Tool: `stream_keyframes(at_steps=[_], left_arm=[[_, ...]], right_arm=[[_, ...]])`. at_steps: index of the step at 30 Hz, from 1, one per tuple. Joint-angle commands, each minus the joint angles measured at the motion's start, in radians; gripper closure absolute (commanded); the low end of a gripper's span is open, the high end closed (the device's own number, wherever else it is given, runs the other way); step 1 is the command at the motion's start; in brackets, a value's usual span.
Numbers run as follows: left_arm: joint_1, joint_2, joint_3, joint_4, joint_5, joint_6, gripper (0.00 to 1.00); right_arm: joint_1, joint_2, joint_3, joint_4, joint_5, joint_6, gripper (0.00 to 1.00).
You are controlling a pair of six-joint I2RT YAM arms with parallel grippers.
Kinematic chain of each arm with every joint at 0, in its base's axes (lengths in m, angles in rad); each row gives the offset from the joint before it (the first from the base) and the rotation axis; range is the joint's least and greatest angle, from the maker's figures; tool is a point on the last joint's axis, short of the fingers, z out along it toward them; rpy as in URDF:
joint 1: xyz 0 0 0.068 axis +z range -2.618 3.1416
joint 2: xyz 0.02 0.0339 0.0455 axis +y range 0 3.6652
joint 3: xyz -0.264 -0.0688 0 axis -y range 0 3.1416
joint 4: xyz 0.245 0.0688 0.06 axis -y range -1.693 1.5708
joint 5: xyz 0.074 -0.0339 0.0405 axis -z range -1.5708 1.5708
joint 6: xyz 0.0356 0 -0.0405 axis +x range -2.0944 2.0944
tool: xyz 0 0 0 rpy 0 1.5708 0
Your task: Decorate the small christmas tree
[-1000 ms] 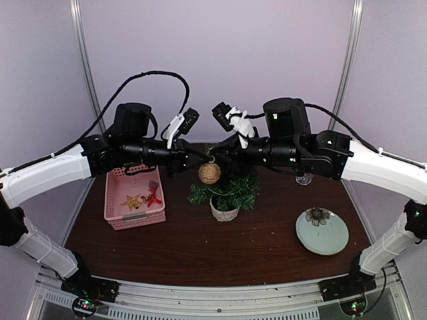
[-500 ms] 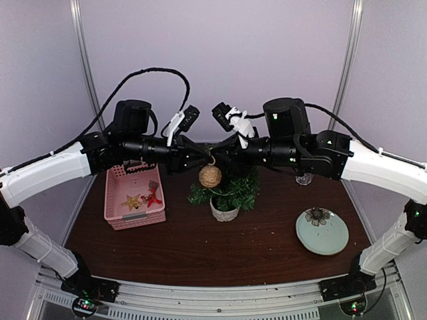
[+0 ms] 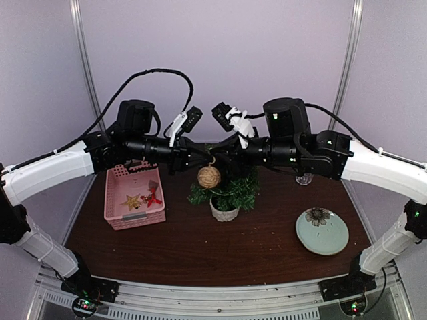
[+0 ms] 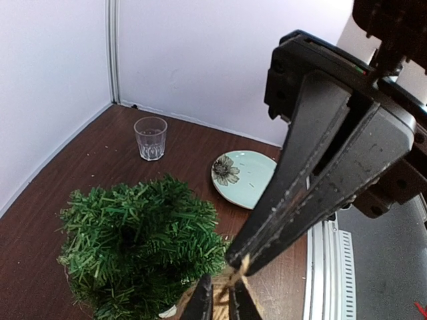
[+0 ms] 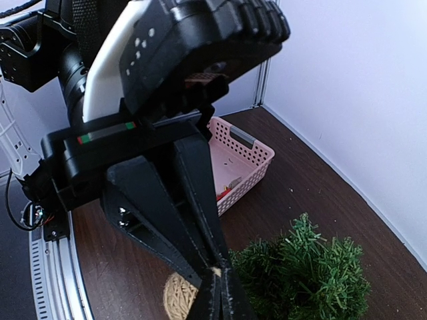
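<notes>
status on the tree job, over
right hand shut on loop of twine ball; left hand at that loop, grip unclear. Ball dangles beside the small christmas tree. No obstruction seen.

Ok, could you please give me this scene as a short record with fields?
tree: small christmas tree, upright in white pot, mid-table
ornament: twine ball hanging by its loop in front of the tree
left gripper: slightly open at the loop, closing
right gripper: shut on the same loop
basket: pink, left of tree, holds a gold star
right side: flowered plate, glass behind it
</notes>
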Motion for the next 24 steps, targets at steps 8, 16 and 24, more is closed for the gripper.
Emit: stream_keyframes(at_steps=[8, 16, 24], left_arm=[[-0.003, -0.014, 0.008, 0.057, -0.003, -0.048, 1.0], [-0.004, -0.029, 0.003, 0.083, -0.079, -0.118, 1.0], [-0.004, -0.025, 0.005, 0.131, -0.069, -0.166, 1.0]], right_arm=[[-0.005, -0.012, -0.013, 0.044, -0.013, 0.021, 1.0], [-0.049, -0.083, -0.11, 0.12, -0.036, 0.129, 0.46], [-0.06, -0.061, -0.152, 0.21, -0.115, 0.22, 0.46]])
